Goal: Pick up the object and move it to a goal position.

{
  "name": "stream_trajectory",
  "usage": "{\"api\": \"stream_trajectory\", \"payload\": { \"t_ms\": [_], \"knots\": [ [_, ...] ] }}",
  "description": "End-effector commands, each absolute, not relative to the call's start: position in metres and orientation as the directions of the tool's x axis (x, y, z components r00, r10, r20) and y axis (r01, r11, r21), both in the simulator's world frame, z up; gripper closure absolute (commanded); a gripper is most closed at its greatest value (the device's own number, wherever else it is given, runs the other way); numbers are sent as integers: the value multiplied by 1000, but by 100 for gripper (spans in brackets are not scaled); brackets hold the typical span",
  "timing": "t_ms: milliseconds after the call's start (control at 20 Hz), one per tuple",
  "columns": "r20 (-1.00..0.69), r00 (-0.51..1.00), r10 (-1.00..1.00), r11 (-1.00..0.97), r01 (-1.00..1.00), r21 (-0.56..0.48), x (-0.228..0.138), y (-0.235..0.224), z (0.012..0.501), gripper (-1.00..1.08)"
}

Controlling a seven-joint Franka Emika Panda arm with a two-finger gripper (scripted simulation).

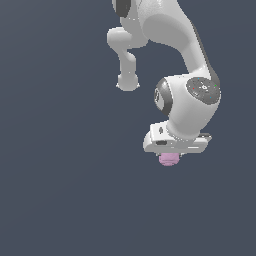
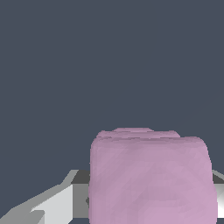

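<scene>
Pink lump [image 2: 151, 179], the object of the task, fills the near part of the wrist view, pale and bumpy, with grey-white pincer parts showing on both sides of it. It looks small and light, probably stiff enough to hold its shape, though its uneven skin may give poor contact; its flatter sides seem the best place to grip. In the exterior view the object [image 1: 169, 159] peeks out just beneath the white pincer [image 1: 172, 156], touching it and seemingly clamped there, though the fingertips themselves are hidden. Above, 1 white-grey arm [image 1: 192, 95] bends down to it. Behind everything lies a plain dark blue-grey backdrop; no goal marker is visible.
</scene>
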State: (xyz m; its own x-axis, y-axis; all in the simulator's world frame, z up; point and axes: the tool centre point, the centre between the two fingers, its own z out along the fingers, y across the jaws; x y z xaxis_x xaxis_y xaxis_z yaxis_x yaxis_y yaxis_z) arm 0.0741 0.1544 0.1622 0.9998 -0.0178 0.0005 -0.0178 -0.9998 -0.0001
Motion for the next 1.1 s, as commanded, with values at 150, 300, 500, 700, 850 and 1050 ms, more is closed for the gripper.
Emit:
{"api": "stream_trajectory", "payload": {
  "t_ms": [150,300,500,700,850,1050],
  "knots": [
    [0,1000,-19,-1000,-19,0,95,170,175,108],
    [0,1000,-19,-1000,-19,0,105,177,181,108],
    [0,1000,-19,-1000,-19,0,115,185,187,108],
    [0,1000,-19,-1000,-19,0,123,190,191,108],
    [0,1000,-19,-1000,-19,0,127,193,194,108],
    [0,1000,-19,-1000,-19,0,130,195,195,108]
  ]
}}
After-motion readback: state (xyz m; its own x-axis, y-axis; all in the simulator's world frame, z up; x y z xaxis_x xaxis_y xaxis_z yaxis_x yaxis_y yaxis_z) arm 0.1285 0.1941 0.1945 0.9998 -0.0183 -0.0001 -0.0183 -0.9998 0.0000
